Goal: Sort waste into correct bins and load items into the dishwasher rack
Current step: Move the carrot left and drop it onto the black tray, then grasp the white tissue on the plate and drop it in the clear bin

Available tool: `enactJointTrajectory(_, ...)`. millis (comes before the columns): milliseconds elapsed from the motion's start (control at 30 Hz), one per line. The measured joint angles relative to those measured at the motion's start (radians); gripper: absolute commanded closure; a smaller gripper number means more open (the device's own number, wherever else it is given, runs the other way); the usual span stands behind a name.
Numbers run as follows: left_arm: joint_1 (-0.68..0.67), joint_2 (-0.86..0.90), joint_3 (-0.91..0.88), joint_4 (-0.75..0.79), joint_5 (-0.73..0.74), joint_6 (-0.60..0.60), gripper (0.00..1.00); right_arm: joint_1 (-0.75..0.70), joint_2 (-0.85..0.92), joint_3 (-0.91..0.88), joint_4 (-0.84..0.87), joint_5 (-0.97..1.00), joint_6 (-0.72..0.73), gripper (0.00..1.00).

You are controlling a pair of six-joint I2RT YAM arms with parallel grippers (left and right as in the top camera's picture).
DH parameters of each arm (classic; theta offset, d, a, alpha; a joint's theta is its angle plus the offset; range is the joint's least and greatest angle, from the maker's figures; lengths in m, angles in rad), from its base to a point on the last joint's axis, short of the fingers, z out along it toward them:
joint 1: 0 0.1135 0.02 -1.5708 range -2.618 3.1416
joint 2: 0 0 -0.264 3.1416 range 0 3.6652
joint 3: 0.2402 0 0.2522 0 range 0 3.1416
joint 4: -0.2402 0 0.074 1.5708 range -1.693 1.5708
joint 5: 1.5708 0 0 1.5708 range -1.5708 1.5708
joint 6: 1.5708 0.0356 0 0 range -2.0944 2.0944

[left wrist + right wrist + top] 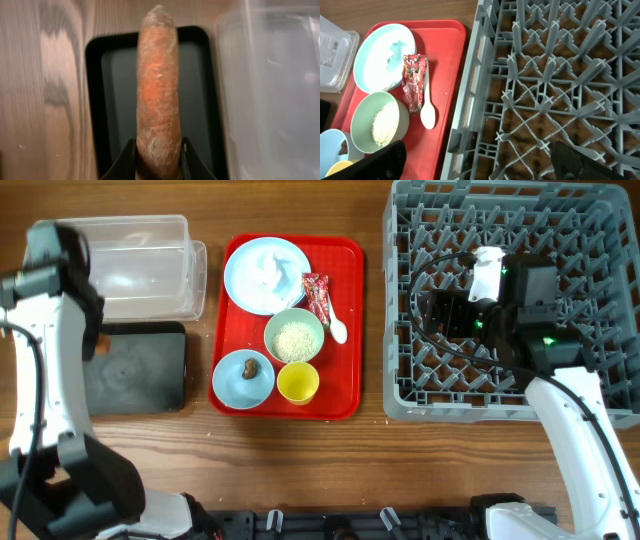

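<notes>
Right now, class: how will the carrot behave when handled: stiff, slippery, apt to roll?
Probably stiff: the carrot juts straight from the left tool without sagging. Its rounded, tapering body would likely roll on the black tray below. Its dull, rough skin suggests little slipperiness.

Overhead view looks straight down on the whole worktop (pixel 370 450). Left wrist view hangs close, facing down past a carrot (pixel 157 90) onto the black tray (pixel 114 100) and clear tub (pixel 270 90). Right wrist view, close above the rack (pixel 470 85), shares the red tray (pixel 445 100) with overhead.
</notes>
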State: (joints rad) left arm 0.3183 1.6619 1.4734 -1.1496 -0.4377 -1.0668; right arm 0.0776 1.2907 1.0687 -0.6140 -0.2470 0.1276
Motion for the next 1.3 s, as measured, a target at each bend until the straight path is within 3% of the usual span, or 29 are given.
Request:
enactJointTrajectory(67, 0.056, 0.014, -0.149, 0.116, 0.029, -0.055, 0.96, 0.000, 0.000, 0.000, 0.000, 0.000, 0.000, 0.06)
enactJointTrajectory(100, 0.072, 0.014, -0.238, 0.220, 0.054, -0.077, 0.90, 0.000, 0.000, 0.000, 0.001, 0.000, 0.000, 0.06)
enactJointTrajectory(167, 0.081, 0.017, -0.352, 0.336, 0.078, -0.099, 0.71, 0.000, 0.000, 0.000, 0.002, 0.000, 0.000, 0.05)
enactJointTrajectory(233, 0.081, 0.016, -0.438, 0.445, 0.096, -0.114, 0.45, 0.000, 0.000, 0.000, 0.000, 0.000, 0.000, 0.06)
enactJointTrajectory(300, 0.081, 0.016, -0.464, 0.456, 0.097, -0.123, 0.36, 0.000, 0.000, 0.000, -0.001, 0.000, 0.000, 0.06)
enactJointTrajectory(333, 0.081, 0.016, -0.467, 0.460, 0.097, -0.121, 0.25, 0.000, 0.000, 0.000, 0.000, 0.000, 0.000, 0.06)
enactJointTrajectory(433, 0.081, 0.016, -0.466, 0.465, 0.105, -0.097, 0.21, 0.000, 0.000, 0.000, 0.000, 0.000, 0.000, 0.05)
enactJointTrajectory(500, 0.081, 0.011, -0.447, 0.448, 0.178, 0.040, 0.13, 0.000, 0.000, 0.000, 0.001, 0.000, 0.000, 0.05)
enactJointTrajectory(600, 0.045, -0.083, -0.343, 0.499, 0.509, 0.445, 0.12, 0.000, 0.000, 0.000, 0.009, 0.000, 0.000, 0.05)
enactJointTrajectory(667, 0.003, -0.138, -0.307, 0.523, 0.597, 0.541, 0.09, 0.000, 0.000, 0.000, 0.009, 0.000, 0.000, 0.05)
enactJointTrajectory(733, -0.180, -0.192, -0.170, 0.521, 0.685, 0.678, 0.05, 0.000, 0.000, 0.000, 0.013, 0.000, 0.000, 0.05)
enactJointTrajectory(867, -0.389, 0.004, 0.175, 0.308, 0.606, 0.785, 0.01, 0.000, 0.001, 0.000, 0.015, 0.000, 0.003, 0.02)
enactJointTrajectory(900, -0.443, 0.109, 0.299, 0.286, 0.535, 0.813, 0.00, 0.000, 0.001, 0.000, 0.015, 0.000, 0.003, 0.02)
enactJointTrajectory(967, -0.499, 0.226, 0.378, 0.284, 0.474, 0.838, 0.01, 0.000, 0.001, 0.000, 0.011, 0.000, 0.007, 0.01)
enactJointTrajectory(1100, -0.535, 0.483, 0.388, 0.346, 0.420, 0.883, 0.01, 0.000, 0.001, 0.000, 0.008, 0.000, 0.007, 0.01)
enactJointTrajectory(1200, -0.555, 0.560, 0.388, 0.383, 0.412, 0.927, 0.07, 0.000, 0.001, 0.000, 0.008, 0.000, 0.007, 0.01)
enactJointTrajectory(1300, -0.581, 0.595, 0.388, 0.410, 0.409, 0.945, 0.25, 0.000, 0.001, 0.000, 0.008, 0.000, 0.007, 0.01)
